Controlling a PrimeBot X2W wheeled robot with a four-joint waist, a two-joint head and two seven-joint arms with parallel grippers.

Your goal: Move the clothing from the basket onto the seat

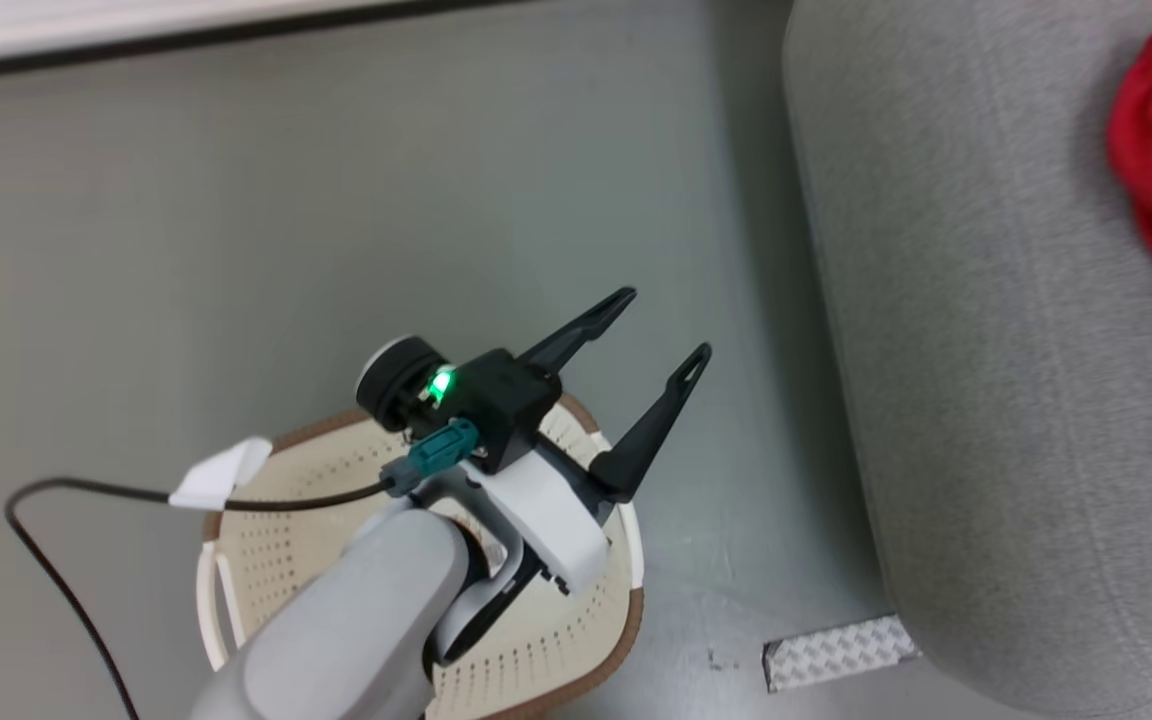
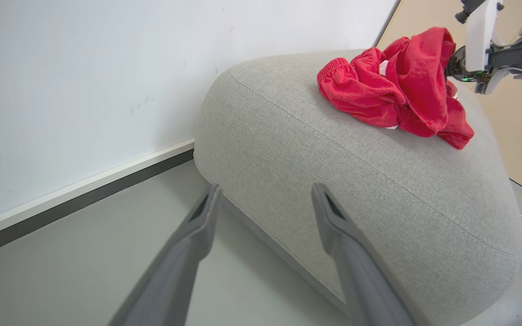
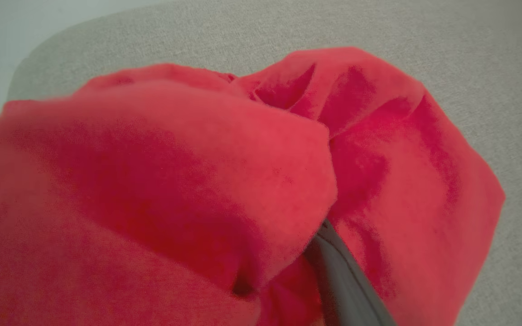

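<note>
Red clothing (image 3: 197, 181) bunches right against the right wrist camera, heaped around the right gripper (image 2: 455, 69). One dark finger (image 3: 345, 280) pokes out beneath a fold and the other is hidden, so I cannot tell whether the jaws clamp the cloth or stand apart. The garment lies crumpled on top of the grey seat (image 2: 333, 181), toward its right side. The left gripper (image 1: 664, 324) hangs spread wide and empty above the cream basket (image 1: 306, 530), which stands on the grey floor (image 1: 336, 200), near and left of the seat.

White wall (image 2: 84, 68), dark baseboard (image 2: 84, 201), grey floor (image 1: 236, 200)
</note>
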